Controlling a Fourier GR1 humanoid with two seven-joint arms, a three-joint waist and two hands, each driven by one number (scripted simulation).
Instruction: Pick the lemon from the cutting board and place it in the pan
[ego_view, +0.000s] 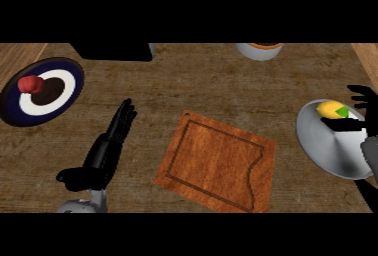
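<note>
Resting in the pan (325, 150) at three o'clock, the lemon (333, 110) lies beside the right hand (363, 102), whose fingers are spread apart above it. At centre sits the cutting board (218, 162). Toward eight o'clock the left hand (111, 137) rests, fingers straight. A plate (44, 92) with a red fruit (30, 84) sits at ten o'clock.
</note>
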